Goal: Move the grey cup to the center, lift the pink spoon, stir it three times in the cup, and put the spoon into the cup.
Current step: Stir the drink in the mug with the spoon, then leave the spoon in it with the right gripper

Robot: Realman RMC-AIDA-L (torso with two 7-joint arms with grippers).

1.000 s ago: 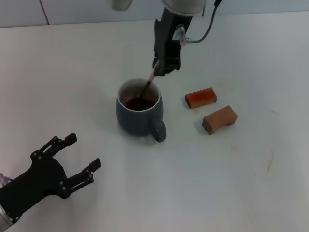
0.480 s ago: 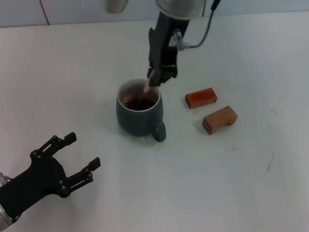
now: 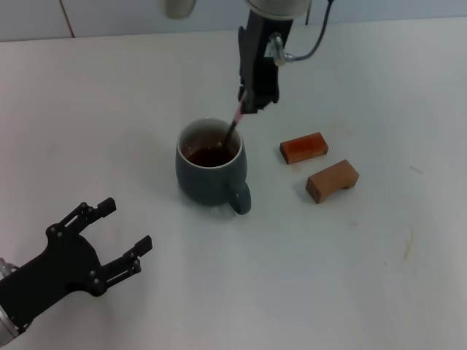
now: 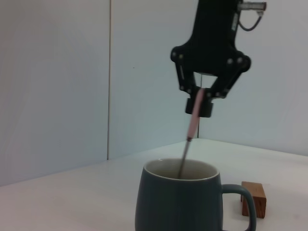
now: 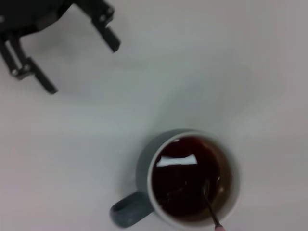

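The grey cup stands mid-table with its handle toward me, holding dark reddish-brown liquid; it also shows in the left wrist view and the right wrist view. My right gripper hangs above the cup's far right rim, shut on the pink spoon at its pink handle. The spoon slants down with its metal end in the liquid. The left wrist view shows the right gripper and spoon above the cup. My left gripper rests open and empty at the near left.
Two brown wooden blocks lie right of the cup: a reddish one and a lighter one nearer me. A pale round object hangs above the table's far edge.
My right gripper has shifted slightly, and the spoon still has its tip inside the cup. The left arm has not moved.
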